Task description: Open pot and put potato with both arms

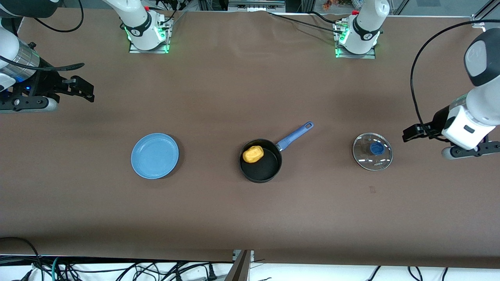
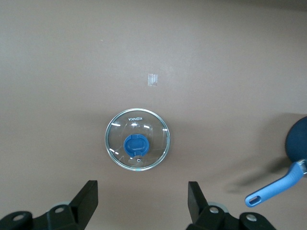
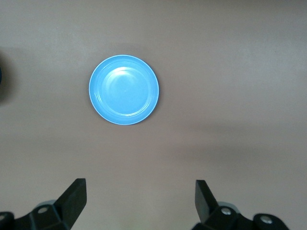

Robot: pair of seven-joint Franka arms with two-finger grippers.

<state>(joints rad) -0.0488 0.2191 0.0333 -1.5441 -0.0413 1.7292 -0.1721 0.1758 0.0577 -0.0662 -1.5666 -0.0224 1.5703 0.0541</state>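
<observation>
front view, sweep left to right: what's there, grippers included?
right gripper, open, over bare table at the right arm's end → blue plate → potato, inside the pot → glass lid, flat on the table → left gripper, open, beside the lid.

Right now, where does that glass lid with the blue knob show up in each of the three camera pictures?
Front view: the glass lid lies flat on the table toward the left arm's end, beside the pot, apart from it.
Left wrist view: the lid sits mid-picture, above the open left gripper.
Right wrist view: not in it; only the blue plate shows.
Shared landmark: the pot's blue handle, in the front and left wrist views.
</observation>
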